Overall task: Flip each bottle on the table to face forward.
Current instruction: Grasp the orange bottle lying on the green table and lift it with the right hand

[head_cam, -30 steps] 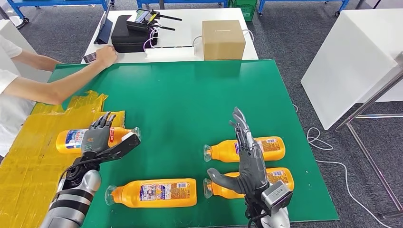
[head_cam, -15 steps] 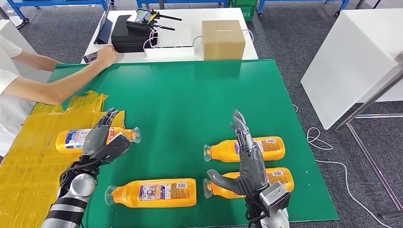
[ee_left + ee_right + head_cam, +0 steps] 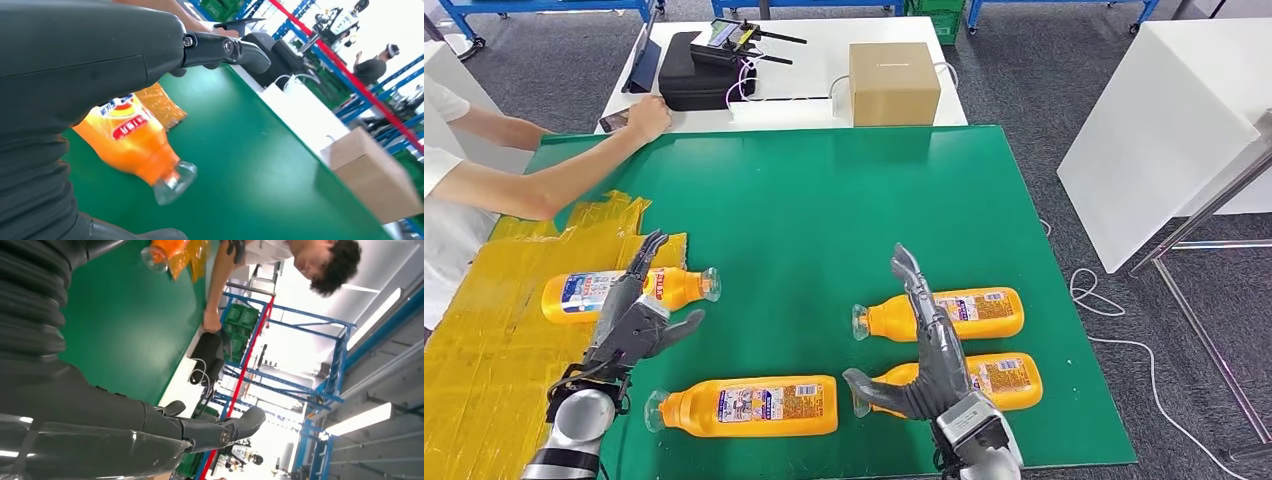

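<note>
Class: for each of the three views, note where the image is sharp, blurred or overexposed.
Head view: evenly lit and sharp across the green table. Left wrist view: the orange bottle is soft with blur. Right wrist view: the background is blown out by bright ceiling lights.

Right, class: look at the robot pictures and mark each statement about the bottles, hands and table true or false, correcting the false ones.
1. Four orange bottles lie on their sides. True.
2. The left robot hand grips a bottle. False: it hovers open above one.
3. A cardboard box sits on the white table. True.
4. The right robot hand is closed in a fist. False: its fingers are spread.
5. The green mat holds an upright bottle. False: none stands upright.
</note>
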